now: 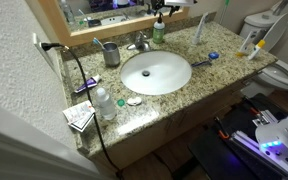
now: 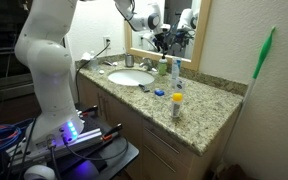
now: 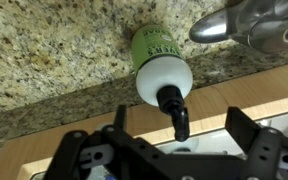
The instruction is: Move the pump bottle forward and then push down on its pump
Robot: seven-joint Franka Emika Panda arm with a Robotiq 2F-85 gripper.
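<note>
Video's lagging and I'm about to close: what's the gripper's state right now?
Gripper: open, holding nothing; fingers spread on either side of the pump atop the pump bottle.

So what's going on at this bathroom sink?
The robot arm has its gripper above the green pump bottle, which stands upright at the back of the granite counter, beside the faucet. In the wrist view the fingers are spread wide and hold nothing. Nothing touches the pump, so neither the move nor the press looks done.
</note>
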